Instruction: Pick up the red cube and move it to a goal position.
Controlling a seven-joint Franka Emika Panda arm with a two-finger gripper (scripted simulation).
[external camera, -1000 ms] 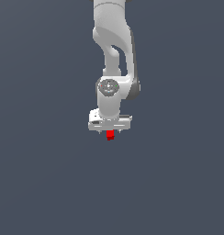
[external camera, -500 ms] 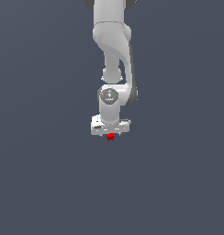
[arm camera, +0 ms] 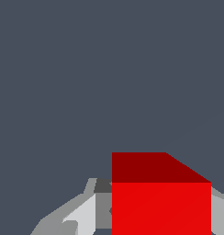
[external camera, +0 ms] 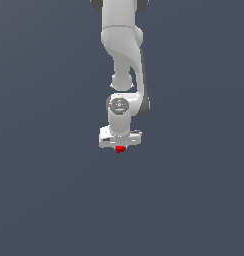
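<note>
The red cube (external camera: 120, 149) shows as a small red patch just under the white gripper (external camera: 120, 147) in the middle of the exterior view. Most of the cube is tucked behind the gripper's body there. In the wrist view the red cube (arm camera: 160, 195) fills the space between the two grey fingers (arm camera: 81, 215), and the gripper (arm camera: 153, 215) is shut on it. The white arm (external camera: 125, 55) comes down from the top of the exterior view.
Only a flat, dark grey-blue surface (external camera: 49, 190) lies around the arm in both views. No goal marker shows.
The arm has tilted and the hand with the cube has shifted a little lower in the exterior view. Less of the cube shows below the gripper now.
</note>
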